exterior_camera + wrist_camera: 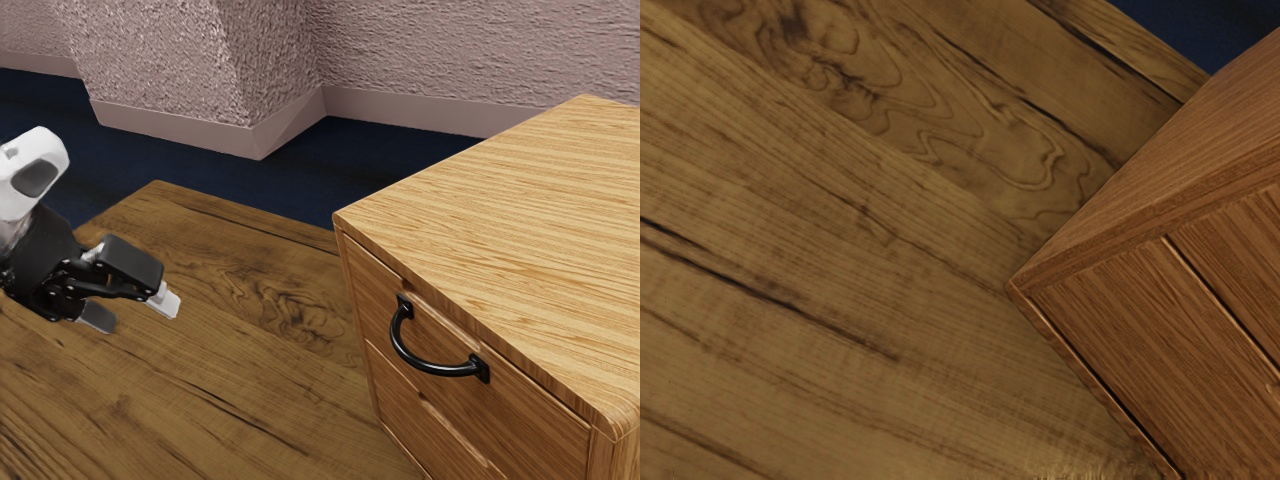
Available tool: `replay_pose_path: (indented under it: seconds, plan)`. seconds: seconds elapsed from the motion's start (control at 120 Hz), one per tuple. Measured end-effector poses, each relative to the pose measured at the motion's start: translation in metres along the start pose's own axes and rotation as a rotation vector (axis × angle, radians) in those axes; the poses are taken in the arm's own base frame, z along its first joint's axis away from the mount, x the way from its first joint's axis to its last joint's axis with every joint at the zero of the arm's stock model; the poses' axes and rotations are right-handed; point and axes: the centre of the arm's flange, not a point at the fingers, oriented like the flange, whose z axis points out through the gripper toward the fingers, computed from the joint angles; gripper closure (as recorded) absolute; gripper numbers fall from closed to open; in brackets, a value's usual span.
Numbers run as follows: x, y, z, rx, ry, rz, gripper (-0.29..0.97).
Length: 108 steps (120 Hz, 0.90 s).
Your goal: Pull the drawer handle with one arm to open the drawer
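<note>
The cabinet (520,230) stands on the counter (230,330) at the exterior view's right, its front facing the exterior view's left. Two drawers sit in that front, the upper drawer (530,415) above the lower drawer (420,425), and the handle (432,352) is mounted on the upper one, near its top edge. The claw (135,310) hangs over the counter at the exterior view's left, well apart from the handle and pointed toward the cabinet. Behind the counter lies the floor (330,165), and behind that the wall (450,50). From the wrist view, a lower corner of the cabinet (1180,330) meets the counter (840,250).
</note>
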Motion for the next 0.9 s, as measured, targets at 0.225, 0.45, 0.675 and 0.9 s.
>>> replay_pose_path:
  seconds: [0.225, 0.45, 0.675, 0.9]
  plan:
    - [0.0, -0.008, 0.059, 0.12, 0.063, 0.609, 0.0]
    - [-0.027, 0.022, 0.054, 0.154, 0.257, 1.146, 0.0]
    - [-0.047, 0.063, 0.066, 0.205, 0.308, 1.62, 0.0]
    - [-0.064, 0.094, 0.064, 0.245, 0.367, 1.958, 0.0]
